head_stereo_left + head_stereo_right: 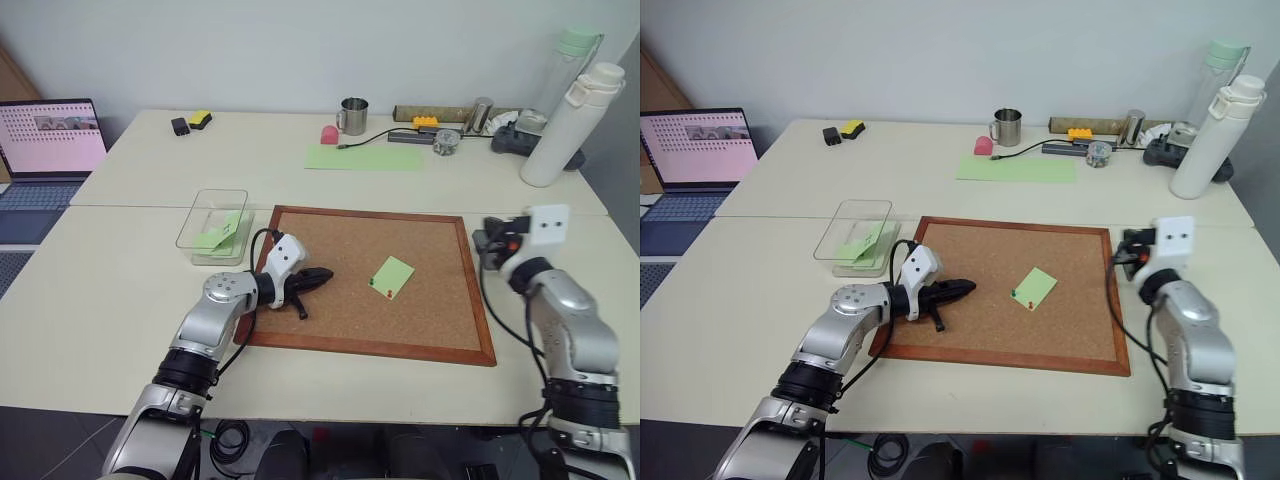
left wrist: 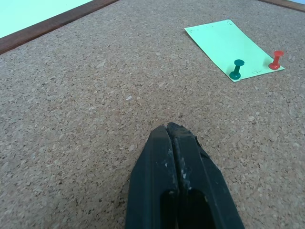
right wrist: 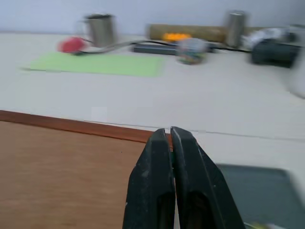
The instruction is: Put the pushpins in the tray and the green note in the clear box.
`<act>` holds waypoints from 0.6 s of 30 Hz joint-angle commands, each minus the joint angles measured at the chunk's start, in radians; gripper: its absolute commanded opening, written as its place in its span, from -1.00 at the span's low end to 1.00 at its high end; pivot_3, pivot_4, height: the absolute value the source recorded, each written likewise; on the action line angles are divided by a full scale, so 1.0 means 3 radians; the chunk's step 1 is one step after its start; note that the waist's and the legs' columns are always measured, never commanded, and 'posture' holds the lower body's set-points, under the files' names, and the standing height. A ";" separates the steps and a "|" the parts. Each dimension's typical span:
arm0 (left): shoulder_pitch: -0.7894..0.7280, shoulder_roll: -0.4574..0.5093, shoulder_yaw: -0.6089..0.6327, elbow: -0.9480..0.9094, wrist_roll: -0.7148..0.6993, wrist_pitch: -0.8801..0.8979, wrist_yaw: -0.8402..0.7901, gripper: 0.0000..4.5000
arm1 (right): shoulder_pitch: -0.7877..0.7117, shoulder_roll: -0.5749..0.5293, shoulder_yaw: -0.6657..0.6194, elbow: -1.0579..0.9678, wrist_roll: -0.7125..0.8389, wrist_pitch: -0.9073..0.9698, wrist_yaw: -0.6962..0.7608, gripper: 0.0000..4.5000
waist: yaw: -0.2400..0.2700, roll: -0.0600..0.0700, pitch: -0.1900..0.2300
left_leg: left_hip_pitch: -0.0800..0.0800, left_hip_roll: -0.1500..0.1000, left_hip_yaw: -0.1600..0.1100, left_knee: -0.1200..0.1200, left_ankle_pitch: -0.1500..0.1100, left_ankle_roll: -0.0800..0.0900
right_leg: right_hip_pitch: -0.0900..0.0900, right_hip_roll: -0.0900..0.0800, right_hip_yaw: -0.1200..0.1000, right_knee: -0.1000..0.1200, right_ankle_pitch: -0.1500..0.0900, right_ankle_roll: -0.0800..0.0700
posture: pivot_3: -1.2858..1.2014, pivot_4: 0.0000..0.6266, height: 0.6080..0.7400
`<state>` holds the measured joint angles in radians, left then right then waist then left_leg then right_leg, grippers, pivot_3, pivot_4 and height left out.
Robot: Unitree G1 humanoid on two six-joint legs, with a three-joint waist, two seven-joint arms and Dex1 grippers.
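- The cork board (image 1: 380, 285) lies on the pale table (image 1: 120, 300) and serves as the reference for everything here.
- The green note (image 1: 392, 276) lies on the cork board, right of its middle, with a red pushpin (image 2: 275, 60) and a green pushpin (image 2: 236, 69) stuck along its near edge, side by side.
- The left gripper (image 2: 172, 131) hangs low over the left part of the cork board, pointing toward the note but well apart from it; its two black fingers are pressed together with nothing between them.
- The right gripper (image 3: 170, 133) sits off the board's right edge, above the table, also clenched on nothing.
- The tray (image 3: 257, 191), dark grey, lies on the table just past the board's right edge, beneath the right gripper.
- The clear box (image 1: 213, 226) stands just beside the board's far left corner, with light green paper already inside it.
- A larger pale green sheet (image 1: 365, 157) lies on the table well beyond the board's far edge, with a metal cup (image 1: 353, 116) near it.
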<state>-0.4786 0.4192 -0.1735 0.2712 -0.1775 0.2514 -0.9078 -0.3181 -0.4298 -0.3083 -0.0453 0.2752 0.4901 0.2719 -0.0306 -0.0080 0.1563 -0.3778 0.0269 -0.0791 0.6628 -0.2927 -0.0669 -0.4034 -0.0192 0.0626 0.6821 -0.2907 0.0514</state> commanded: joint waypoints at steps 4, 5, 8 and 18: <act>0.0035 0.0013 -0.0096 0.0127 0.0135 0.0042 0.0000 -1.00 | -0.0317 -0.0091 -0.0027 0.0594 0.0013 -0.0166 0.0163 -0.98 | -0.0005 0.0006 -0.0003 | 0.0003 0.0000 0.0003 0.0001 0.0000 0.0001 | 0.0002 0.0000 0.0003 0.0001 0.0000 0.0000 | 0.03 -0.52 1.00; 0.0037 0.0017 -0.0094 0.0116 0.0134 0.0046 0.0000 -1.00 | -0.0365 -0.0101 -0.0027 0.0698 0.0000 -0.0206 0.0181 -0.98 | -0.0003 0.0006 -0.0003 | 0.0003 0.0000 0.0004 0.0001 0.0000 0.0000 | 0.0002 0.0000 0.0004 0.0001 0.0000 0.0000 | 0.03 -0.52 1.00; 0.0052 0.0043 -0.0079 0.0082 0.0132 0.0060 0.0002 -1.00 | -0.0497 -0.0105 -0.0071 0.0951 0.0019 -0.0266 0.0198 -0.98 | 0.0000 0.0006 -0.0003 | 0.0003 0.0000 0.0003 0.0001 0.0000 0.0000 | 0.0002 0.0000 0.0003 0.0000 0.0000 0.0000 | 0.03 -0.52 1.00; 0.0150 0.0100 -0.0045 -0.0054 0.0114 0.0129 0.0031 -1.00 | -0.0673 -0.0243 -0.0095 0.1320 0.0013 -0.0494 0.0245 -0.30 | -0.0014 0.0006 -0.0003 | 0.0003 0.0001 0.0004 -0.0001 0.0000 0.0000 | 0.0000 0.0001 0.0005 0.0000 0.0000 0.0000 | 0.03 -0.52 1.00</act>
<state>-0.4611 0.4336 -0.1696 0.2394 -0.1734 0.2587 -0.9021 -0.4938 -0.4805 -0.3188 0.3631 0.2676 0.3698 0.3330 -0.0349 -0.0061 0.1553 -0.3769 0.0273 -0.0777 0.6624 -0.2927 -0.0667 -0.4033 -0.0190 0.0641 0.6821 -0.2907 0.0514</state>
